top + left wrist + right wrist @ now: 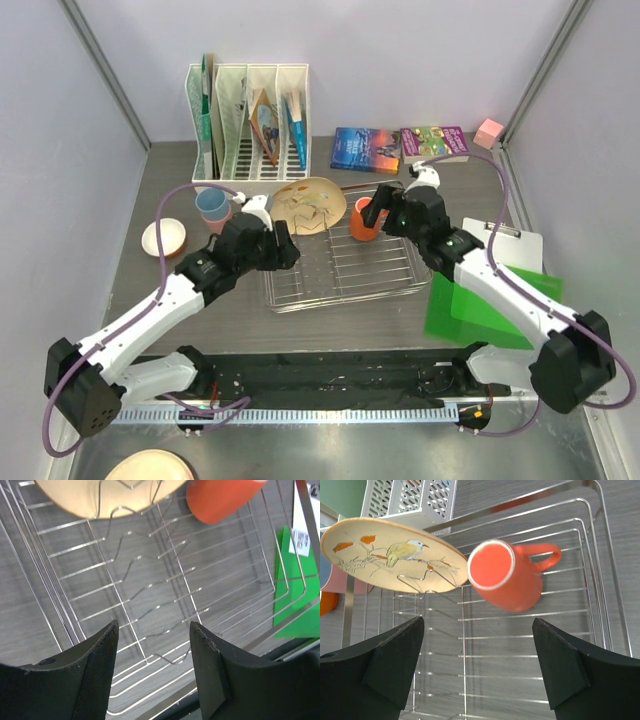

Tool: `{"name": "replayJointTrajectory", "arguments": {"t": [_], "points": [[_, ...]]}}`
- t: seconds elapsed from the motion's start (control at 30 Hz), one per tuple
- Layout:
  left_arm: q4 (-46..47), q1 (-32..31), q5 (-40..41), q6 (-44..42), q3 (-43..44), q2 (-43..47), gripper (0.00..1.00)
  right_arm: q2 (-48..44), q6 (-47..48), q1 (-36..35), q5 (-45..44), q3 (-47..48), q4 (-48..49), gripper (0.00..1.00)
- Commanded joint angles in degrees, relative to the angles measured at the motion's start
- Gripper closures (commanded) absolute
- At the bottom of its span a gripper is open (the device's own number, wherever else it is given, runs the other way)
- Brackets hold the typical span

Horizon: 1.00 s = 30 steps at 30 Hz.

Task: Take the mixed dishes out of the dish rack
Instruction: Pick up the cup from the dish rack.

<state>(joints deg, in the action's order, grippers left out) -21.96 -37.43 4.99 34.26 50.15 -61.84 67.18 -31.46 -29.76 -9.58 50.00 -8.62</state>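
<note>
Right fingers (pixel 390 665) are being held wide over the orange mug (pixel 506 575) in the dish rack (pixel 345 272); its wall should be pinched, avoiding the bird-painted plate (pixel 395 555).

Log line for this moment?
dish rack: bird plate, orange mug inside | left end effector: open, over rack | right end effector: open, facing mug | grey-blue cup, pink cup, bowl: beside rack

The left arm (pixel 180 290) and right arm (pixel 490 275) reach forward, jaws spread apart.
</note>
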Motion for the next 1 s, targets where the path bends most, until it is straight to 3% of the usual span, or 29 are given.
{"name": "replayJointTrajectory", "arguments": {"t": [0.0, 0.27, 0.97], "points": [[5.3, -1.7, -0.4, 2.6, -1.0, 3.7, 0.41, 5.8, 3.0, 0.1, -2.7, 7.0, 2.0, 0.06], [3.4, -2.9, 0.5, 3.4, -1.8, 6.5, 0.41, 17.7, 4.0, 0.1, -6.5, 14.1, 0.4, 0.07], [2.4, -3.6, -0.6, 6.8, -3.4, 2.2, 0.41, 30.6, 8.8, 0.1, -9.1, 22.0, -2.1, 0.07]]}}
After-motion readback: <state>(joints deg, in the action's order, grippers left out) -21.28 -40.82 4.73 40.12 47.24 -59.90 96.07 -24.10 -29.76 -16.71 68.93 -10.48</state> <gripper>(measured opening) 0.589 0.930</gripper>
